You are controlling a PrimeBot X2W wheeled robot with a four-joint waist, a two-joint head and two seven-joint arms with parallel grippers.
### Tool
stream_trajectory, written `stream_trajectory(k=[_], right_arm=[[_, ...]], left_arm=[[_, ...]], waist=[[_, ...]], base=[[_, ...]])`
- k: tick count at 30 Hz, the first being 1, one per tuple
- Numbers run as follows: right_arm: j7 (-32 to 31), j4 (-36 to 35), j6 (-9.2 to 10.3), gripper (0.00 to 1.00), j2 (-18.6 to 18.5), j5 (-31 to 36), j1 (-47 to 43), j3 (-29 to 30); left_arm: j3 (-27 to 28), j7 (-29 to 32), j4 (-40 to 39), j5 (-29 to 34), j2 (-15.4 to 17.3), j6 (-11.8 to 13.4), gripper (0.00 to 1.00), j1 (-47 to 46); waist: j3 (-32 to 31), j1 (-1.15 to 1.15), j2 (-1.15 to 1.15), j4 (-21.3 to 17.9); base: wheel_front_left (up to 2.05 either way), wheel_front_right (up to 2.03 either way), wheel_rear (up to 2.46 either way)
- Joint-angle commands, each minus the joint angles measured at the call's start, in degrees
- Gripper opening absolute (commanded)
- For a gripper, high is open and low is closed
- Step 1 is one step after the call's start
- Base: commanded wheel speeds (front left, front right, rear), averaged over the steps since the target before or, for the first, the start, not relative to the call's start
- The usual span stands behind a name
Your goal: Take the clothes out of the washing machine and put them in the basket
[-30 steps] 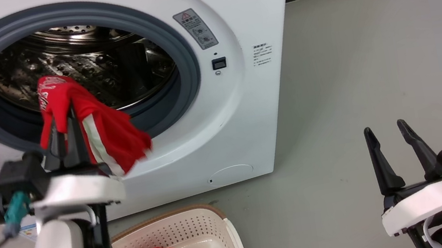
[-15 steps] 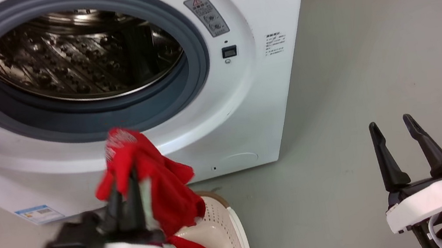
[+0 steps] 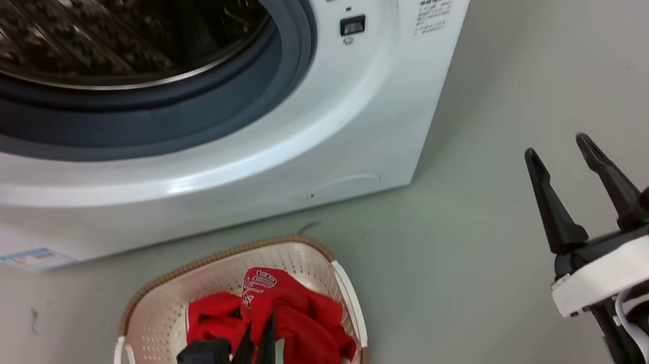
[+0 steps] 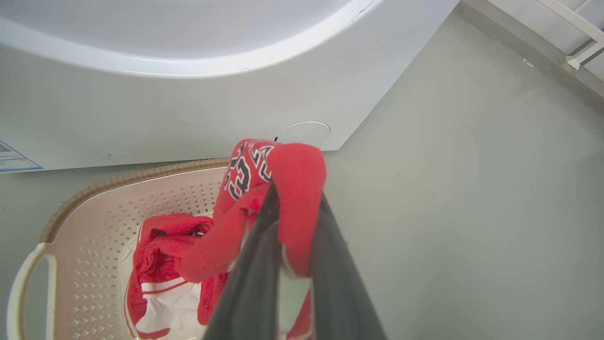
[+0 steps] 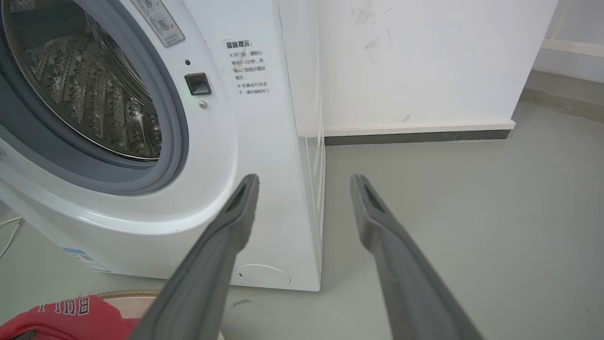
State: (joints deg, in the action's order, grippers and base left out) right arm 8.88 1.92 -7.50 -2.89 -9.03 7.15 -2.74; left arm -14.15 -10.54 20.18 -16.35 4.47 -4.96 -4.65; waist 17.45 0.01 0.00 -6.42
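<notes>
Our left gripper (image 3: 260, 342), pinched tight on the red clothes (image 3: 303, 335), is coming down over the basket (image 3: 149, 288) before the washing machine (image 3: 354, 125), so we judge this the drop: next we must release and lift clear, right gripper (image 3: 558, 155) spread idle.

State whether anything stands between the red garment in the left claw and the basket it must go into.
Nothing visible does. The left claw holds the red garment directly over the open basket. A second red garment already lies inside, with room beside it.
</notes>
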Motion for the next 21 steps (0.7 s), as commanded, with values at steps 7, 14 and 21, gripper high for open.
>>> stream_trajectory(k=[7,14,21], right_arm=[[0.85,-0.03,0.02,1.00,0.05,-0.44,4.25,-1.81],[2.22,0.39,0.03,1.00,0.04,-1.36,7.64,-3.83],[3.91,1.47,0.03,1.00,0.05,-2.43,10.13,-5.50]], left_arm=[[0.68,-3.08,16.54,0.01,0.56,-0.92,0.00,-11.83],[1.95,-4.34,30.44,0.64,2.06,-0.31,0.00,-22.27],[2.77,-4.68,41.45,1.25,3.91,1.65,0.00,-29.25]], waist=[[9.09,-0.01,0.00,-1.90],[16.73,-0.01,0.00,-5.22],[22.21,-0.01,0.00,-7.45]], base=[[0.00,0.00,0.00],[0.00,0.00,0.00],[0.00,0.00,0.00]])
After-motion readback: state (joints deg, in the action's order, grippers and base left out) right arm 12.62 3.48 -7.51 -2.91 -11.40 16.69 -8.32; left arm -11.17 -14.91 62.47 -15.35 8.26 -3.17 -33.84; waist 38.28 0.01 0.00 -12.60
